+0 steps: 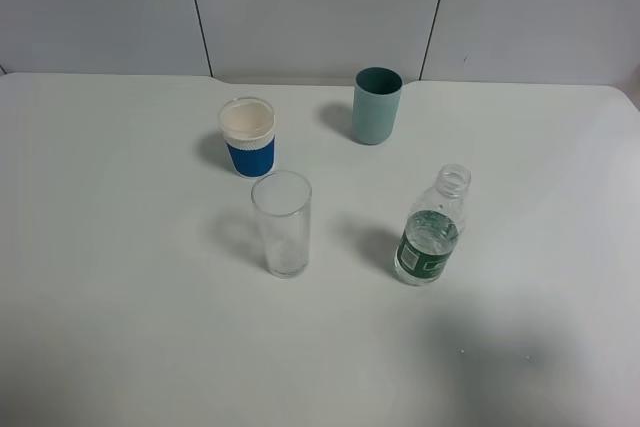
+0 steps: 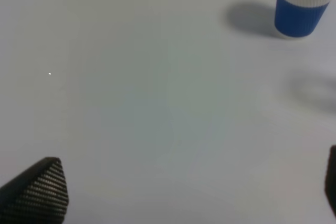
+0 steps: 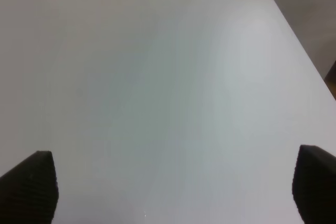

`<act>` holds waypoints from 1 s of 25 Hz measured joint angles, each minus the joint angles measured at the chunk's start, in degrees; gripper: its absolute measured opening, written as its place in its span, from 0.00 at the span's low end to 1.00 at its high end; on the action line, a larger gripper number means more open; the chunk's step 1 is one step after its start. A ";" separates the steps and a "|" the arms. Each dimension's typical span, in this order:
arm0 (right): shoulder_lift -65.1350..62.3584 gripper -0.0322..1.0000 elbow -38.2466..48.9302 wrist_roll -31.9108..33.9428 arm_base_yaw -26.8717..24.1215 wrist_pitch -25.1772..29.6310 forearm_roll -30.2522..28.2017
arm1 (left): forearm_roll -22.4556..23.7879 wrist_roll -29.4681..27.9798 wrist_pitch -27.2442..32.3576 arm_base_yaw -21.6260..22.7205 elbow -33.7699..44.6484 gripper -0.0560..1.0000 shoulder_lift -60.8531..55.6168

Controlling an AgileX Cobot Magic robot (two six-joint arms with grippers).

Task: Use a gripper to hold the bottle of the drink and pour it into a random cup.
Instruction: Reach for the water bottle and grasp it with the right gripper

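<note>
1. Uncapped drink bottle [image 1: 428, 237], green label: upright on the white desk [image 1: 120, 277], right of centre.
2. Clear glass [image 1: 282, 224]: upright, left of the bottle, apart from it.
3. Blue-sleeved paper cup [image 1: 247, 137]: just behind the glass.
4. Teal cup [image 1: 376, 105]: farther back.
5. Left end effector [image 2: 184, 187]: jaws wide apart, empty.
6. Right end effector [image 3: 173, 184]: jaws wide apart, empty, above the desk.

Uncapped bottle [image 1: 430, 237] stands right of clear glass [image 1: 282, 224] on white table [image 1: 100, 297]
</note>
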 joint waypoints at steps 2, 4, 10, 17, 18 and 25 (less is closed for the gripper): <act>0.00 0.88 0.00 0.00 0.00 0.00 0.00 | 0.00 0.00 0.00 0.00 0.00 0.99 0.00; 0.00 0.88 0.00 0.00 0.00 0.00 0.00 | 0.00 0.00 0.00 0.00 0.00 0.99 0.00; 0.00 0.88 0.00 0.00 0.00 0.00 0.00 | 0.00 0.00 0.00 0.00 0.00 0.99 0.00; 0.00 0.88 0.00 0.00 0.00 0.00 0.00 | 0.00 0.00 0.00 0.00 0.00 0.99 0.00; 0.00 0.88 0.00 0.00 0.00 0.00 0.00 | 0.00 0.00 0.00 0.00 0.00 0.99 0.00; 0.00 0.88 0.00 0.00 0.00 0.00 0.00 | 0.00 0.00 0.00 0.00 0.00 0.99 0.00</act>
